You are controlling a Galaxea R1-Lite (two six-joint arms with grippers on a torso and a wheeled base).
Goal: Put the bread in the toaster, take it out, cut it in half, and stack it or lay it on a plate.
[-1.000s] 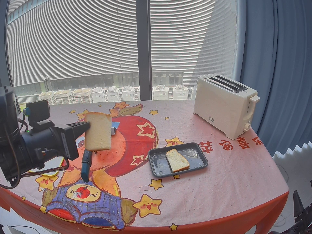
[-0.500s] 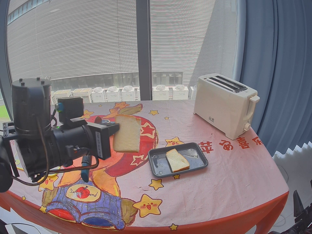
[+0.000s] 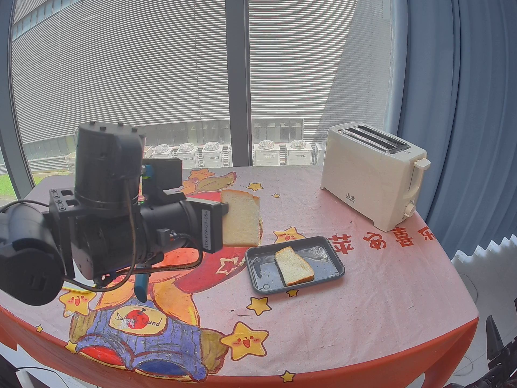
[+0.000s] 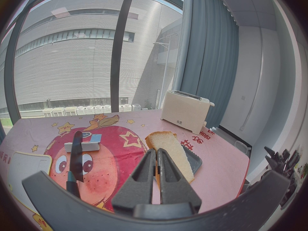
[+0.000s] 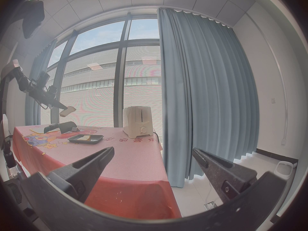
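The left gripper [image 3: 225, 223] is clenched on a slice [image 3: 241, 217] of bread, its two fingers [image 4: 170, 174] pinching the slice's edge. The slice hangs upright in the air above the table [image 3: 355, 308], near the tray [image 3: 329, 254] and at 10 o'clock from it. A second, smaller piece [image 3: 293, 265] of bread lies flat in the tray. The toaster [image 3: 371, 173] stands at 1 o'clock from the tray, well apart, its slots up. At 8 o'clock from the held slice lies a knife [image 4: 76, 151], its blade across a small white block [image 4: 84, 146]; a pale board [image 4: 25, 167] sits beside it. The right gripper [image 5: 153, 149] hangs off the table's 3 o'clock side, jaws spread wide and holding nothing.
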